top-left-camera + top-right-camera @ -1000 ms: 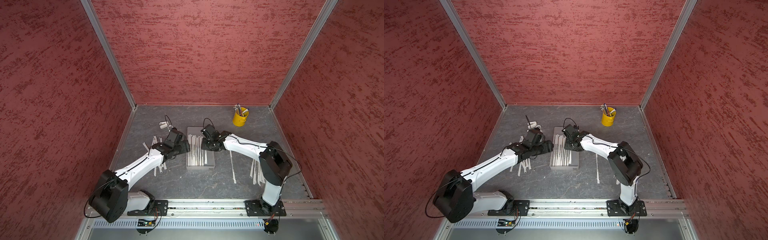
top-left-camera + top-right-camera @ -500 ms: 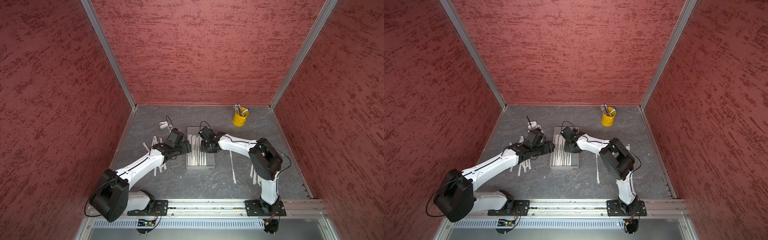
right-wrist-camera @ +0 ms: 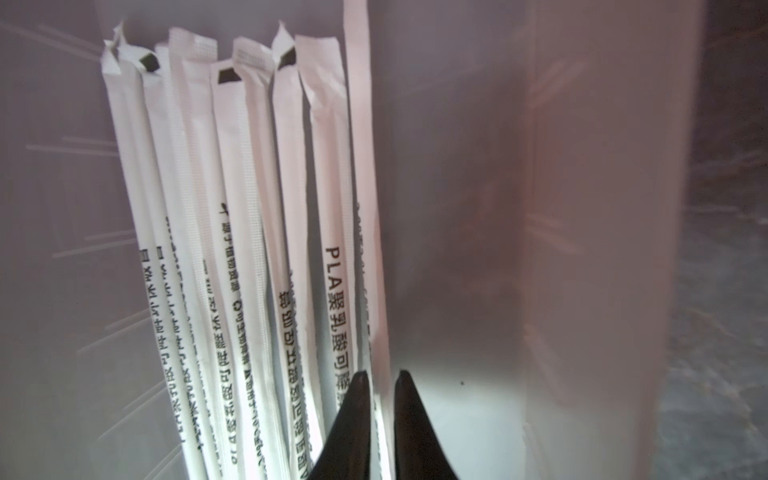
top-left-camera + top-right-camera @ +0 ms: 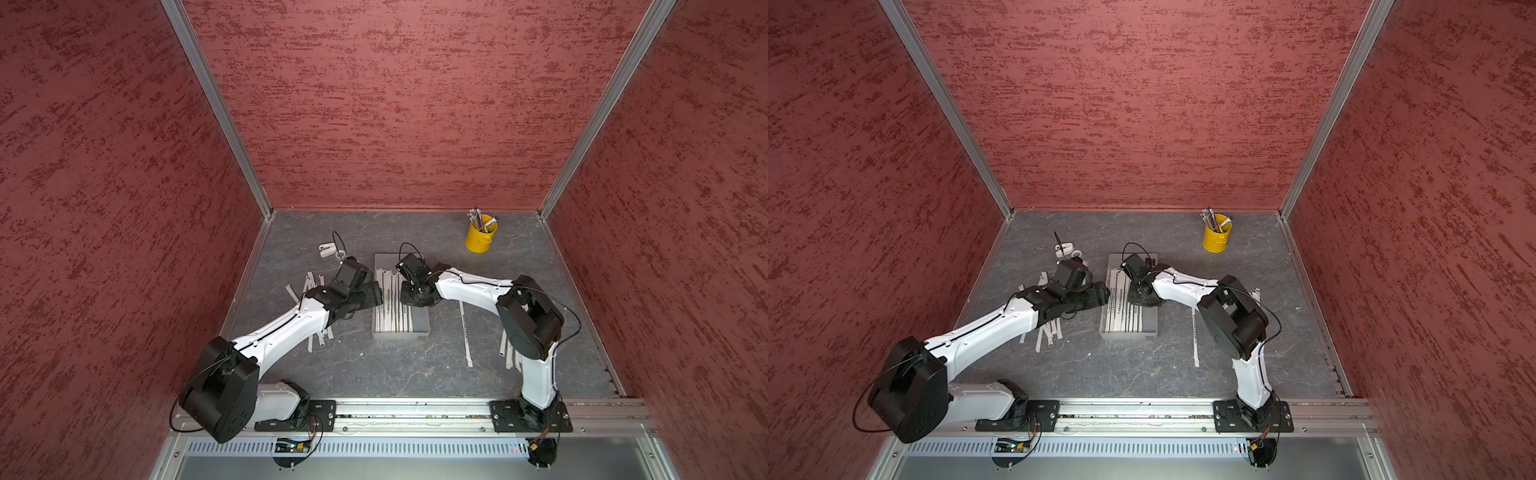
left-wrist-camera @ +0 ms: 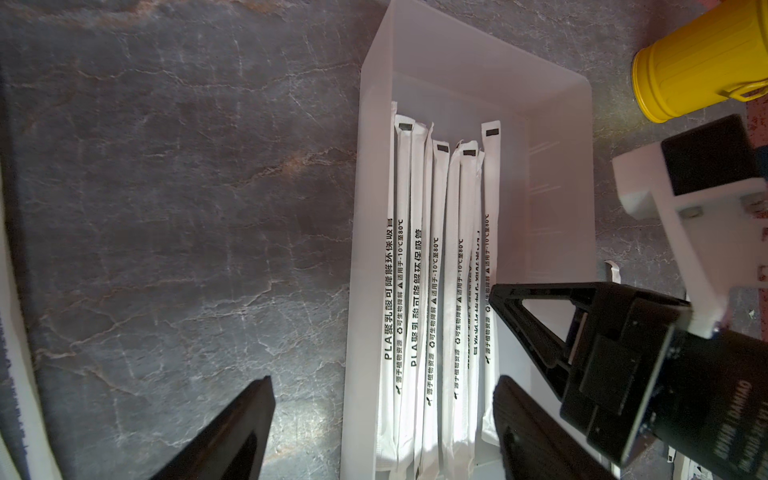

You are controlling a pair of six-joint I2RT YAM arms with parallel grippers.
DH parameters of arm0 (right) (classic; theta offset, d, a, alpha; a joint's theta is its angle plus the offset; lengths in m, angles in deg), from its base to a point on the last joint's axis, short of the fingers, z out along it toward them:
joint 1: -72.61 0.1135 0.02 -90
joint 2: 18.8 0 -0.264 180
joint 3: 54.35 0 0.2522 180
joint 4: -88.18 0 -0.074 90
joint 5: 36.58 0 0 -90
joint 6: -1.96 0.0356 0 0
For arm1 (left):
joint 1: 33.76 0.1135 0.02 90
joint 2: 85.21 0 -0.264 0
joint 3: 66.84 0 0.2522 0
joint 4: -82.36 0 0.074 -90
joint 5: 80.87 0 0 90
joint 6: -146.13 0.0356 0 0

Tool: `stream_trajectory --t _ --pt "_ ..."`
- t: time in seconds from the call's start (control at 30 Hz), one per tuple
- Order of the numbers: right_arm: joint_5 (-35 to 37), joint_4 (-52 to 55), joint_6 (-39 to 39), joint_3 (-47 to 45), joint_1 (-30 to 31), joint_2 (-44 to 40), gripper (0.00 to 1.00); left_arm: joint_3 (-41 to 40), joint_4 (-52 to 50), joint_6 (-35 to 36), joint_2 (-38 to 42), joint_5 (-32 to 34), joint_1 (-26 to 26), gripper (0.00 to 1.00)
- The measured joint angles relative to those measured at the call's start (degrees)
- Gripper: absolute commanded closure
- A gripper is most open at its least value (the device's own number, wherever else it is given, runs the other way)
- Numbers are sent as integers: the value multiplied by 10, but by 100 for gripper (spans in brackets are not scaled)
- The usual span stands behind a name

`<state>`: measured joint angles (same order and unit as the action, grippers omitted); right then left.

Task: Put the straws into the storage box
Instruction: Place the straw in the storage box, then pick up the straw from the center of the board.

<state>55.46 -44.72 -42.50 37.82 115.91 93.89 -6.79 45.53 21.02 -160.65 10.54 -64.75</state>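
left gripper (image 5: 382, 380) wide apart, empty, at storage box (image 5: 457, 58) 9 o'clock | right gripper (image 3: 381, 374) barely parted astride a straw (image 3: 361, 166), hold unclear

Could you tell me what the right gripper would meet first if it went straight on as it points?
Probably the straw lying between its jaws, then the box floor: the right gripper points into the box. Depth is unclear; it may be touching that straw now.

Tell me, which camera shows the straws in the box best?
The left wrist view: the straws lie sharp and side by side in the box, with readable print. The right wrist view is closer but blurrier and cuts them off. Both top views show them tiny.
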Motion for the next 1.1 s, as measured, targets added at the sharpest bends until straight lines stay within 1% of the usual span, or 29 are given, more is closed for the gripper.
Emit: stream_trajectory --t 0.13,0.23,0.4,0.5,0.63,0.87,0.97,1.1 --pt "-5 10 1 -5 0 -41 81 4 -4 1 0 3 -2 15" --pt "-2 22 1 -30 -3 -106 78 19 -19 12 0 16 -15 14" --pt "19 53 -1 -116 -30 -234 72 76 -57 49 0 55 -72 9" --pt "41 85 -9 -161 -58 -272 69 114 -63 61 -8 62 -103 6" --pt "62 114 -19 -217 -80 -280 69 133 -52 68 -39 49 -134 5" --pt "64 118 -25 -282 -81 -264 74 136 -30 70 -114 14 -184 5" --pt "64 108 -25 -294 -82 -247 77 136 -22 66 -124 0 -190 5" --pt "62 85 -30 -304 -86 -227 83 135 -12 64 -124 -3 -190 5"
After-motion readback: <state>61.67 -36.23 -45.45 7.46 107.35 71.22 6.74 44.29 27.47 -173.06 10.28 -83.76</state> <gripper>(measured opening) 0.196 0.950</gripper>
